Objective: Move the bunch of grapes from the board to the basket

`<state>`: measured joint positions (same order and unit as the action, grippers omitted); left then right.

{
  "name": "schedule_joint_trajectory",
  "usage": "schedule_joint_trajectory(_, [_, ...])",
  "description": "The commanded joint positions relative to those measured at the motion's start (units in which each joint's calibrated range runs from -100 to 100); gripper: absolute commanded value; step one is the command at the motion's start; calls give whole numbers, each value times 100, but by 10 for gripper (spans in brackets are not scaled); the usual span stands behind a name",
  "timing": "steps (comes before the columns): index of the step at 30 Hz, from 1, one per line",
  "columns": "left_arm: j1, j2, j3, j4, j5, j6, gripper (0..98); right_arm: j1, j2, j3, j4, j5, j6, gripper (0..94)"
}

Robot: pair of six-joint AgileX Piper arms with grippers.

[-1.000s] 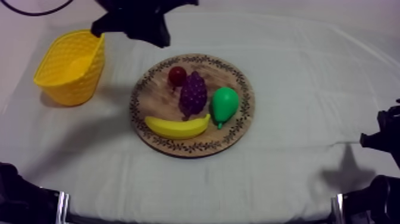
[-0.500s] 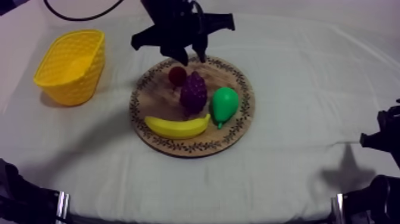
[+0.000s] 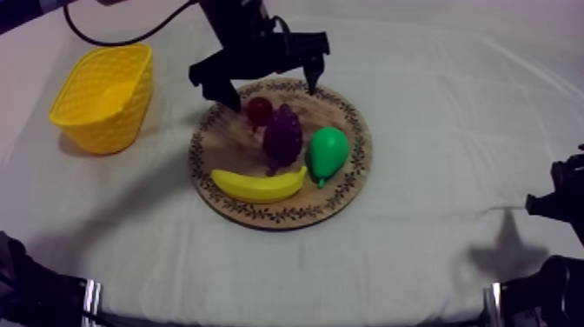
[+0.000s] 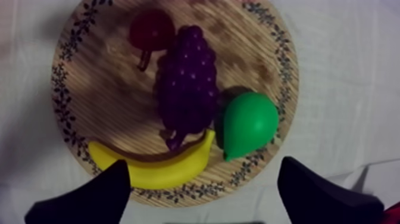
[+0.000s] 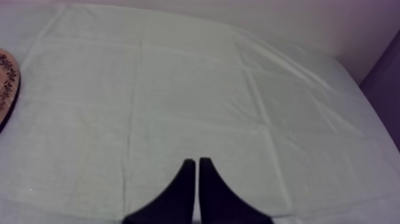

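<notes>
The purple bunch of grapes (image 3: 282, 135) lies in the middle of the round wooden board (image 3: 228, 146), between a small red fruit (image 3: 258, 110), a green pear (image 3: 328, 152) and a banana (image 3: 259, 184). My left gripper (image 3: 273, 92) hangs over the board's far edge, open wide, with nothing between its fingers. In the left wrist view the grapes (image 4: 186, 83) lie on the board (image 4: 101, 101) straight ahead of the open left gripper (image 4: 202, 196). The yellow basket (image 3: 104, 96) stands at the table's left. My right gripper (image 5: 196, 162) is shut on nothing above bare cloth.
The basket stands apart from the board, with a strip of cloth between them. My right arm (image 3: 556, 204) rests low at the right edge. A bit of the board's rim (image 5: 7, 89) shows beside the cloth in the right wrist view.
My left arm has come down over the board's far edge. Its fingers have spread from shut to wide open. The fruit and the right arm have not moved.
</notes>
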<state>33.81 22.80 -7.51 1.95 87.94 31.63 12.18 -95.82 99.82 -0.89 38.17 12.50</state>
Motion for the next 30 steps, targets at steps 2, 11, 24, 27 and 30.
schedule_joint_trajectory(2, [-40, 229, 20, 41, -43, -81, 958, 0, -2, -5, -1, -3, -2, 3])
schedule_joint_trajectory(11, [-49, 1174, -376, 113, -66, -206, 956, 0, -2, -5, -1, -3, -2, 3])
schedule_joint_trajectory(24, [-152, 2238, -1133, 258, -32, -371, 953, 0, -2, -5, -1, -3, -2, 3])
schedule_joint_trajectory(27, [-188, 2359, -1334, 270, 99, -391, 953, 0, -2, -5, -1, -3, -2, 3])
schedule_joint_trajectory(30, [-207, 2429, -1466, 277, 175, -423, 953, 0, -2, -5, -1, -3, -2, 3])
